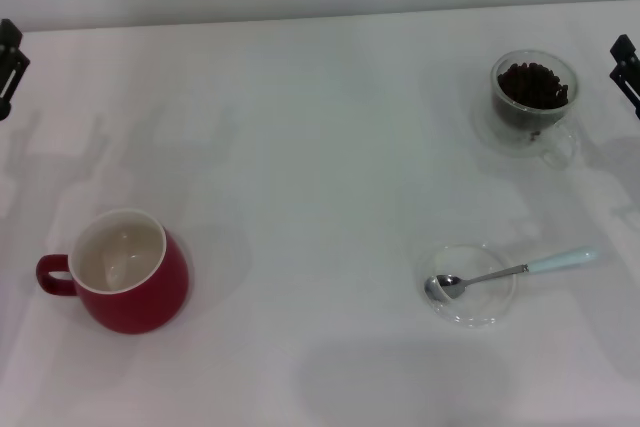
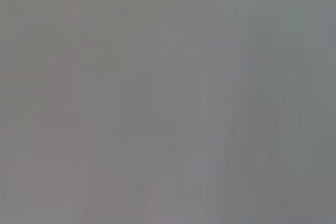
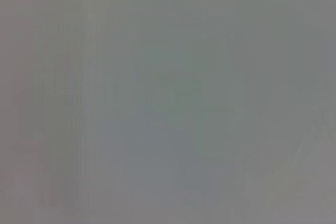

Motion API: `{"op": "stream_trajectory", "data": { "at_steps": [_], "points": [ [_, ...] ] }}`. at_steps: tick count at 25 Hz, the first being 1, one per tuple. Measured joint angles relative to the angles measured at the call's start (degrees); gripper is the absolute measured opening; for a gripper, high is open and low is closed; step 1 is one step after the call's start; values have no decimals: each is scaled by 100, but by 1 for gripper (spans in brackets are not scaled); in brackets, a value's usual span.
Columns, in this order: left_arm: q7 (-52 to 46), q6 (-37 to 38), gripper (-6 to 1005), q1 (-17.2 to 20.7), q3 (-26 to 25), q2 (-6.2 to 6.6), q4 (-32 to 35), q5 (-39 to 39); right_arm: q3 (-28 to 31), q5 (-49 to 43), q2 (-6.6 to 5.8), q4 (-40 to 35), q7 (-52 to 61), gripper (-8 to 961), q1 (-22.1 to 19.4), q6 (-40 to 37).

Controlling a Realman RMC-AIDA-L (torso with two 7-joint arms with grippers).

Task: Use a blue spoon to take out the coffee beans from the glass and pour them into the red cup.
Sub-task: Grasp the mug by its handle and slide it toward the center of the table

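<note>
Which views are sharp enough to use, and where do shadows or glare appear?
Head view: sharp; soft grey shadows fall on the white table, beside the red cup and the glass; small glints show on the blue spoon and its clear dish. Left wrist view: a featureless grey blur. Right wrist view: the same, nothing recognisable.

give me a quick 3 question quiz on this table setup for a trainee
1. True or false: the blue spoon lies with its bowl in the flat glass dish and its handle sticking out over the table.
2. Which vessel holds the coffee beans? A) the red cup B) the glass C) the flat glass dish
3. Fill in: the red cup's handle points toward the robot's ____ side.

Key
1. True
2. B
3. left

For reference, the left gripper and right gripper sit at the far edges of the head view, away from everything.
</note>
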Motion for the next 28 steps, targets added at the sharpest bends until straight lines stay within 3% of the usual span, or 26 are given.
{"op": "stream_trajectory", "data": {
  "at_steps": [6,11,20,28],
  "points": [
    [-10,390,860,-46,45,39,7,82,0,-2,0,-46,0,874,0,-4],
    [-3,132,861,155,47,29,9,302,0,-10,0,-48,0,874,0,-4],
    [1,-1196,860,1063,47,-11,98,669,-10,-27,-4,-77,0,873,-1,-52],
    [1,-1543,861,1779,83,-45,169,1104,-10,-21,-9,-156,0,873,4,-234]
  ]
}}
